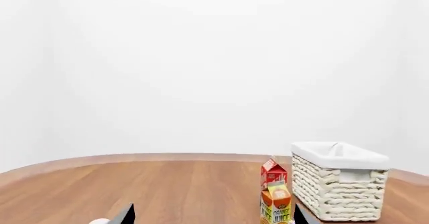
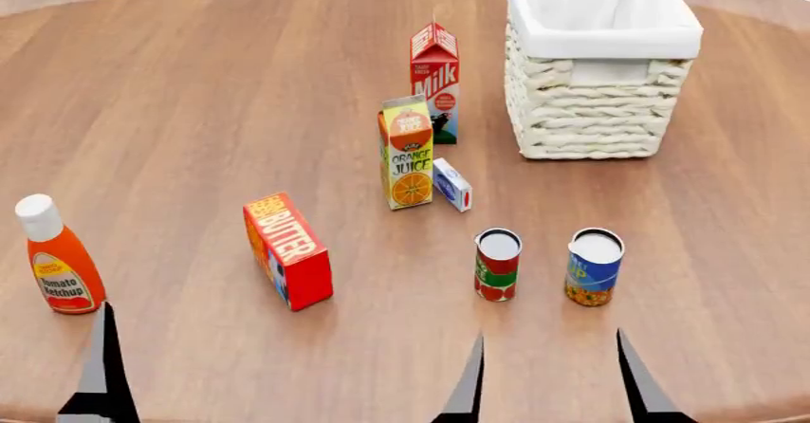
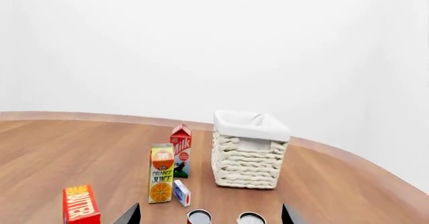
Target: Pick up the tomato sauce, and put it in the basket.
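The tomato sauce (image 2: 498, 264) is seen standing upright on the table (image 2: 190, 110), nearer the robot than the basket (image 2: 595, 110) and well apart from it, with the blue-and-yellow can (image 2: 594, 266) just beside it. Nothing has been picked up; grasping, carrying and placing are all judged to remain. The right gripper (image 2: 551, 385) is spread wide and empty. The left gripper (image 2: 101, 371) is also spread wide and empty. The ketchup bottle (image 2: 57, 266) is shown in the head view, and its cap also in the left wrist view.
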Motion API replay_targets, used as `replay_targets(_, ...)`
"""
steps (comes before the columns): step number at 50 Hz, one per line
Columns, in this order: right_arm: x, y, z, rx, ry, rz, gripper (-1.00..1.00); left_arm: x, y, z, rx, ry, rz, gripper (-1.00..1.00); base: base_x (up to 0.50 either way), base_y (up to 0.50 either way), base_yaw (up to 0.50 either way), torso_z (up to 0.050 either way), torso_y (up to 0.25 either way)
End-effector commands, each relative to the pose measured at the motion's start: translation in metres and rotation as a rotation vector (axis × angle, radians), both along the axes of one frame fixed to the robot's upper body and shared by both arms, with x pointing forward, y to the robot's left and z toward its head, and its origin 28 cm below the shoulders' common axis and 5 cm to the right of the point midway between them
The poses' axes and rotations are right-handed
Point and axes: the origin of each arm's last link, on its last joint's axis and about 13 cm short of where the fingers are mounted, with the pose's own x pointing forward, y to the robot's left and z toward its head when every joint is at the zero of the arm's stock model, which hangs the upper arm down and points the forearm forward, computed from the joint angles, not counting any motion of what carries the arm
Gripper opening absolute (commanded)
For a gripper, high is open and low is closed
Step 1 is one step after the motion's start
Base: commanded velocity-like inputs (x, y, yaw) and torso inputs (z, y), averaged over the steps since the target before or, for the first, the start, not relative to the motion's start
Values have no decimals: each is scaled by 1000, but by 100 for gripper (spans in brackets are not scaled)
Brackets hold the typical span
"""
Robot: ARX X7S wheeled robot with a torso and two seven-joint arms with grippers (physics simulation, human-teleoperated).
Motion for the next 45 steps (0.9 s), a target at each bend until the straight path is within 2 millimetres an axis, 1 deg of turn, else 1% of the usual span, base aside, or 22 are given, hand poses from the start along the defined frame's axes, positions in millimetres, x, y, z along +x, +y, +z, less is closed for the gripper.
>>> replay_targets(1,-14,1,5,4,42,-16,100,-9,0,16,-15,-33,-18,100,0,0,0,0,0)
replay_targets(8,-15,2,6,4,65,-20,100,-12,1,20,-17,-47,-20,100,0,0,0,0,0)
replay_targets(12,-18,3,15,-5,56,-14,100,-12,0,20,-15,-46,-21,100,0,0,0,0,0)
replay_targets(17,-19,3,17,-4,47,-2,100,-13,1,21,-15,-51,-19,100,55,0,0,0,0)
replay_targets(45,-18,2,18,21,42,15,100,-14,1,22,-7,-59,-20,100,497,0,0,0,0)
